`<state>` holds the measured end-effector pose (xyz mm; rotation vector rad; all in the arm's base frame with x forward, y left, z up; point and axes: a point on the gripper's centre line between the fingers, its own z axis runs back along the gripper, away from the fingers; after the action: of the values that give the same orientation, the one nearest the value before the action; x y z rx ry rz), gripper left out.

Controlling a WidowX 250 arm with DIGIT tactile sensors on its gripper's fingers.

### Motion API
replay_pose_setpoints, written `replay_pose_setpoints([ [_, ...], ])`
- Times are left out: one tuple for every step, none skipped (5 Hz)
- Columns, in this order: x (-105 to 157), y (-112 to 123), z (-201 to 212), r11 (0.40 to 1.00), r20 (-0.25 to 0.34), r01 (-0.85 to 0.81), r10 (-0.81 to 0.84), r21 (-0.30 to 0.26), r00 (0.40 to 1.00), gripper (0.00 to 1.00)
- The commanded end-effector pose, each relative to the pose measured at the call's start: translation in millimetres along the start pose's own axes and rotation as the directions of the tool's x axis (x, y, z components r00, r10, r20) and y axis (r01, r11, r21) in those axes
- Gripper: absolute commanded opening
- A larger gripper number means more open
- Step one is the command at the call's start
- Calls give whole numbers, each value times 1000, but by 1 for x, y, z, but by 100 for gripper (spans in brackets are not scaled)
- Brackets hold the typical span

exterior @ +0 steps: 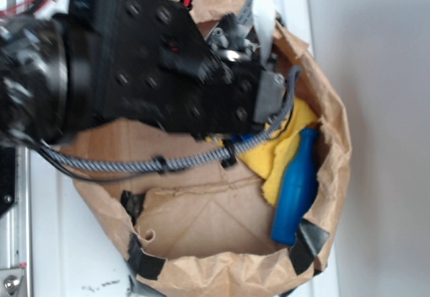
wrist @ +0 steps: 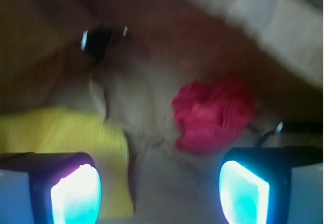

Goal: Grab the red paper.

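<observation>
The jaws were held wide apart and empty, so that the red paper ahead could be straddled.

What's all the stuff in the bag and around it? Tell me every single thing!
Paper bag: one, brown, rolled down and open, on the white surface, black tape patches on its rim.
Red paper: one, bright red, crumpled, on the bag floor; seen only in the wrist view.
Yellow cloth: one, yellow, inside the bag under the arm.
Blue bottle: one, blue, leaning against the bag's wall beside the cloth.
White surface: one, white, under the bag.
Cable: one, black-and-white braided, running along the arm.
Robot arm: one, black, reaching into the bag.
Tool: one, open, two fingers spread, above the bag floor near the red paper.
</observation>
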<state>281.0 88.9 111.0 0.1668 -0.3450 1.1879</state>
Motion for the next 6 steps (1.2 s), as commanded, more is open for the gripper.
replay_pose_setpoints([
  [42,24,-5,999,52,-38,39,-4,998,100],
  [35,24,-19,999,103,-42,41,5,994,100],
  [27,26,-25,999,128,-32,32,-2,991,100],
  [12,26,-34,1000,167,-2,0,13,986,100],
  [6,32,-36,999,194,24,-29,27,981,100],
  [-3,34,-46,997,225,51,-64,65,972,100],
])
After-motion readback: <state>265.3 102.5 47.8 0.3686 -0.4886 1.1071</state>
